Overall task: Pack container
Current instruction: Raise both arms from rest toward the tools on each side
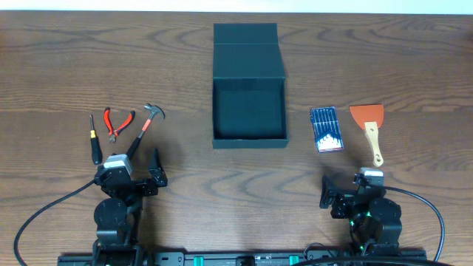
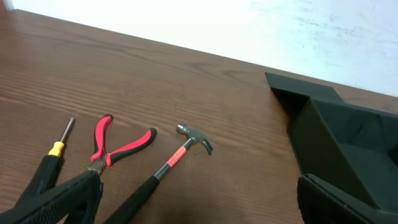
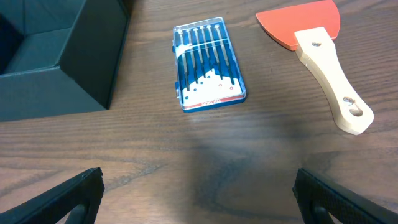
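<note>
The dark teal-green container (image 1: 249, 111) stands open and looks empty at the table's middle, its flap lid folded back away from me; it also shows in the left wrist view (image 2: 339, 146) and the right wrist view (image 3: 56, 62). My left gripper (image 1: 133, 174) is open and empty near the front left, its fingertips near the hammer handle. My right gripper (image 1: 347, 193) is open and empty at the front right, below the blue case.
Left of the container lie a screwdriver (image 1: 94, 140), red-handled pliers (image 1: 117, 122) and a hammer (image 1: 144, 127). Right of it lie a blue case of small screwdrivers (image 1: 325, 128) and an orange scraper with a wooden handle (image 1: 370, 127). Cables run along the front edge.
</note>
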Robot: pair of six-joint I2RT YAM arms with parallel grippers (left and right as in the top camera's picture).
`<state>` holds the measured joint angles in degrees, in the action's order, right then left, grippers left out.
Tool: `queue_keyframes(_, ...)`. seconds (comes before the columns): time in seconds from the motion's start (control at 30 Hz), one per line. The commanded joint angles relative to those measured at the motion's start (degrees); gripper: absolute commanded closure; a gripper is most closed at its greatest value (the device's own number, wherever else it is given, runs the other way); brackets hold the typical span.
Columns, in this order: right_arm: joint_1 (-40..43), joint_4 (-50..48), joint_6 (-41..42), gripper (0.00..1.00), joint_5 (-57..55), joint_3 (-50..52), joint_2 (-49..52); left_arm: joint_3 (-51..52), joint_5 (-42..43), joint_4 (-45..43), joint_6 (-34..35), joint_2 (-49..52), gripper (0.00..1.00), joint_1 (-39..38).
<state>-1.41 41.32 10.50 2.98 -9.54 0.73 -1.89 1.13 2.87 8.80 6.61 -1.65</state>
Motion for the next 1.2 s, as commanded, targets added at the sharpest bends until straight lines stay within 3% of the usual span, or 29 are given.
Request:
queue_keyframes(0.0,0.3,0.0,0.6,0.01,-0.2,0.3,-0.2,1.6,-0.7,1.2,-0.1,-0.3,0.01,0.1)
queue_keyframes(0.43,0.3,-1.1,0.7,0.01,-0.1,0.3,-0.2,1.6,-0.7,1.2,-0.1,-0.3,0.01,0.1)
queue_keyframes(0.8,0.3,-3.1,10.3,0.01,9.8,0.2,-0.2,1.6,-0.1,1.1,0.8,0.3,0.01,0.1)
queue_keyframes(0.97,0.3,-4.8,10.2,0.01,12.4,-0.7,0.1,0.6,3.0,1.1,15.7,1.5,0.01,0.1)
queue_keyframes(1.07,0.3,-4.9,8.6,0.01,9.8,-3.5,1.9,-2.3,7.7,1.7,16.0,1.5,0.02,0.1)
queue_keyframes(1.17,0.3,-4.9,5.4,0.01,8.8,-8.7,7.6,-8.3,7.8,7.8,15.9,2.2,0.01,0.1)
